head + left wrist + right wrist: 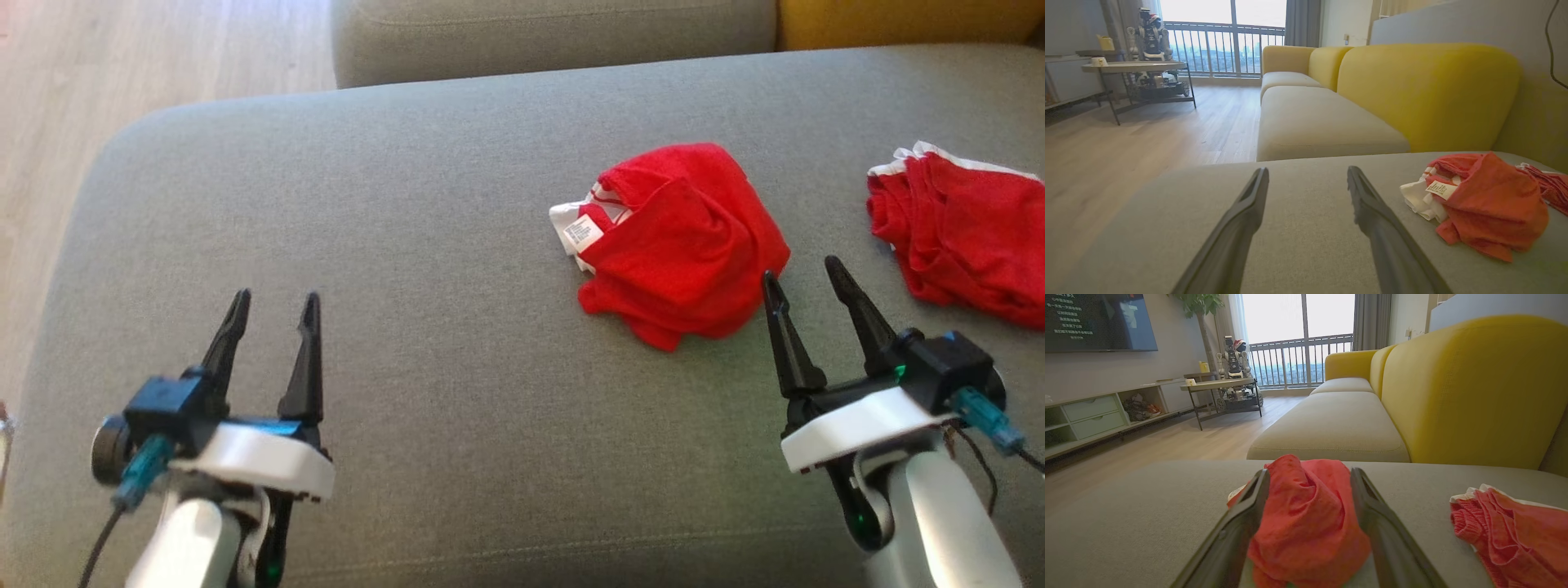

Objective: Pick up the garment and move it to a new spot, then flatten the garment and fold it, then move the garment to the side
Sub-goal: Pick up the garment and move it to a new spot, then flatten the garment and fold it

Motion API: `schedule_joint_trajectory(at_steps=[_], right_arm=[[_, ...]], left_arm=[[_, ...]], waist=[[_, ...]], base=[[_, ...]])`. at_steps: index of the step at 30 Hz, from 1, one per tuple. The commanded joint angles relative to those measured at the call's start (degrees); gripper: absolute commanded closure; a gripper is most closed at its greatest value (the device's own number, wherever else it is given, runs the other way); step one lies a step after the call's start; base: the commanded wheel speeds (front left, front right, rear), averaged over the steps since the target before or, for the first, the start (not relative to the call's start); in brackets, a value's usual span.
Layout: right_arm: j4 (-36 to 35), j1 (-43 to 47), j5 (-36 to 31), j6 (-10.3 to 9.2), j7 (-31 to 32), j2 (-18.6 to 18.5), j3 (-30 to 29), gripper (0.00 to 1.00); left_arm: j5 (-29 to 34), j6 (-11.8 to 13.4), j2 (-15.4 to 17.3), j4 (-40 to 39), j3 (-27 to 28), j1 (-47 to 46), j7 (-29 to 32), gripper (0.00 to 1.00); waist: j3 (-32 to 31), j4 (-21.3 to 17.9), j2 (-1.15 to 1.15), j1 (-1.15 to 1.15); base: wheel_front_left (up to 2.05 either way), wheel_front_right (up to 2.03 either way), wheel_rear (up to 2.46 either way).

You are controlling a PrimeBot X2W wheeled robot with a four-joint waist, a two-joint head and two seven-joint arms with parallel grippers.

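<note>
A crumpled red garment (682, 245) with white trim and a label lies bunched on the grey cushion (408, 245), right of centre. My right gripper (804, 273) hovers open just at its near right edge; in the right wrist view the garment (1306, 522) lies ahead between the spread fingers (1237, 535). My left gripper (273, 300) is open over bare cushion at the lower left, well apart from the garment (1486, 204), which sits to the right in the left wrist view. Nothing is held by either gripper (1306, 173).
A second red garment with white trim (959, 229) lies at the cushion's right edge. A yellow sofa back (1470, 388) rises behind. Wooden floor (73, 90) lies off the cushion's left side. A side table (1220, 386) stands across the room.
</note>
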Motion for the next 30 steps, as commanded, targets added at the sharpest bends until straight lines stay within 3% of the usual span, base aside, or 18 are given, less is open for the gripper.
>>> schedule_joint_trajectory(at_steps=[1,11,20,30], right_arm=[[-1.50,-1.09,-0.15,-0.02,-0.38,0.08,1.53,0.00],[2.00,-4.97,-6.85,-0.02,-0.30,0.08,7.54,0.00],[14.41,-16.21,-14.93,-0.02,2.77,-4.31,13.38,0.00],[28.03,-24.78,-23.45,-0.02,4.14,-8.11,13.33,0.00]], left_arm=[[1.42,0.12,-0.21,-2.75,3.67,-1.99,-0.32,0.00],[6.38,-4.53,-5.64,-2.09,7.32,-0.45,-0.32,0.00],[8.11,-10.06,-10.38,1.51,6.68,-0.54,-0.32,0.00],[9.00,-12.30,-12.58,3.62,6.99,-1.50,-0.32,0.00]], waist=[[-0.04,0.54,0.00,0.01],[1.24,3.52,0.00,0.01],[4.08,9.59,0.00,0.01],[6.70,15.12,0.00,0.01]], base=[[0.00,0.00,0.00],[0.00,0.00,0.00],[0.00,0.00,0.00],[0.00,0.00,0.00]])
